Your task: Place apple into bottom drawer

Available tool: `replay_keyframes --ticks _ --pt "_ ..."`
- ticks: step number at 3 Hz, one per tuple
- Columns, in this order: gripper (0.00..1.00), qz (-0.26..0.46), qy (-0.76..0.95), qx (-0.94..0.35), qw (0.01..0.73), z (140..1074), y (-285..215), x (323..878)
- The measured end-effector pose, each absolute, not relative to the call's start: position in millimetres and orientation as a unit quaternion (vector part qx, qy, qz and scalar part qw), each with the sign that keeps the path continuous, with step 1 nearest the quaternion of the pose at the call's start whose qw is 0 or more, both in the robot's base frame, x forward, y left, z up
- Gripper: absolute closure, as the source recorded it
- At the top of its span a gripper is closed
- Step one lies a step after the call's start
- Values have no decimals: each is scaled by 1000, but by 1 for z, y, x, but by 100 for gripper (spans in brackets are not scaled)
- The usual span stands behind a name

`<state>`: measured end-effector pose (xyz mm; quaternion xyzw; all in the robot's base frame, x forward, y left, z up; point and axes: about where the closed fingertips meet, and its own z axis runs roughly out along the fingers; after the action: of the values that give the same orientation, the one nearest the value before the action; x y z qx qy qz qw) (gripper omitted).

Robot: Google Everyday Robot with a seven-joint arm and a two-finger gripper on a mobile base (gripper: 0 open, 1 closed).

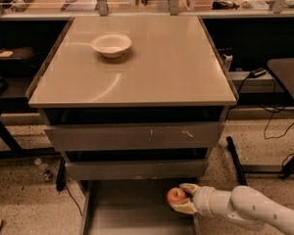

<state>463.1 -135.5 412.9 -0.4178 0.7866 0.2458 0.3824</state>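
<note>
The small red-orange apple [176,196] is held in my gripper [182,198], which is shut on it from the right. The white arm reaches in from the lower right. The apple hangs over the right part of the bottom drawer [132,212], which is pulled out and shows a flat grey floor. Above it are the plain-front middle drawer [134,169] and the scratched-front upper drawer [132,137], both pushed in.
A cream-white bowl [111,44] stands on the beige cabinet top [152,67] at the back left. Black table legs and cables lie on the speckled floor to the right [264,146]. A shelf with clutter runs along the back.
</note>
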Motion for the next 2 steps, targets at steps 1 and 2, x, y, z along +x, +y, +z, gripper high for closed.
replay_keyframes --ticks 1,2 --pt "100 235 793 -413 381 357 -134 479" --pt "100 227 791 -415 389 309 -131 492"
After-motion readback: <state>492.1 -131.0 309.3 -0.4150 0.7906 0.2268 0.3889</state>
